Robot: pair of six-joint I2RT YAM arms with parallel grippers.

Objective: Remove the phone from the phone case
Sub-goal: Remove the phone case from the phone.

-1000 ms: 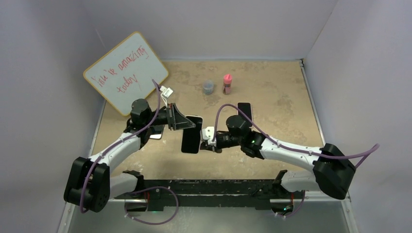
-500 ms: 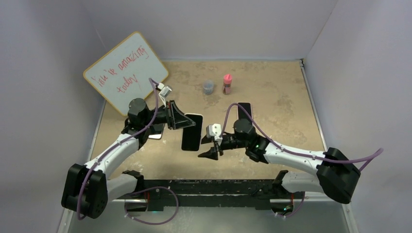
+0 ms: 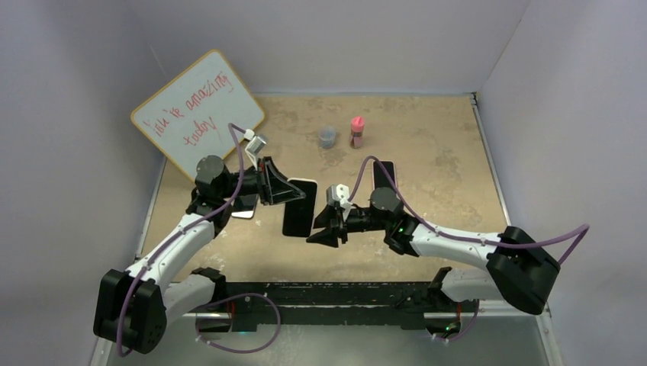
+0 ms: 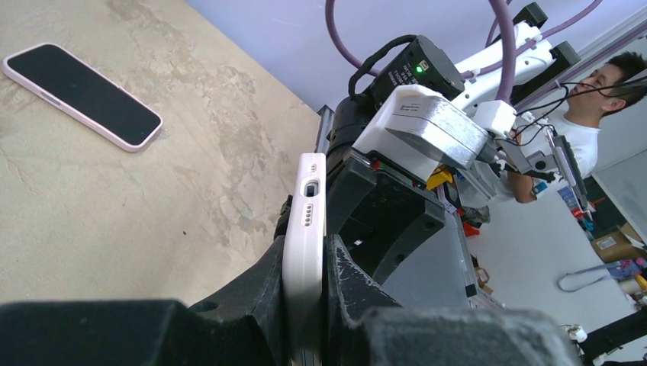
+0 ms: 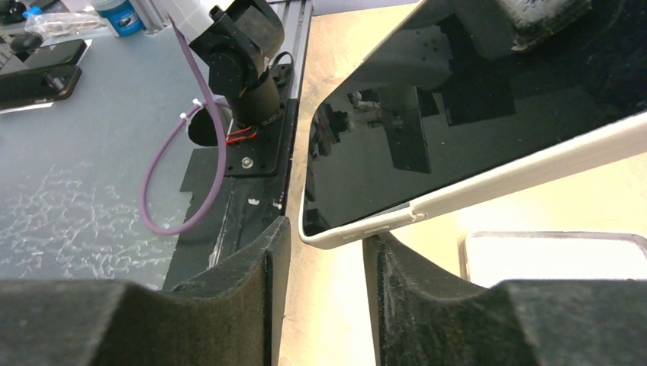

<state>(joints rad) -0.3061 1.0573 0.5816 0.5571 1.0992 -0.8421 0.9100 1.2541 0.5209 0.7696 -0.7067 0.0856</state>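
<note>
left gripper (image 4: 305, 258): jaws narrow, clamped on long edge of phone (image 3: 299, 207). phone sits inside white phone case (image 4: 304, 200), held up off table (image 3: 442, 145), dark screen toward right gripper (image 5: 326, 245). right gripper: jaws about half apart, holds nothing. lower corner of phone sits between its two fingers (image 5: 252, 290), small gap on each side; whether they touch, cannot tell. second phone (image 3: 384, 174) lies flat on table behind right gripper.

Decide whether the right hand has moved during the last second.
Yes. The right hand has opened and risen slightly beside the cased phone.
</note>
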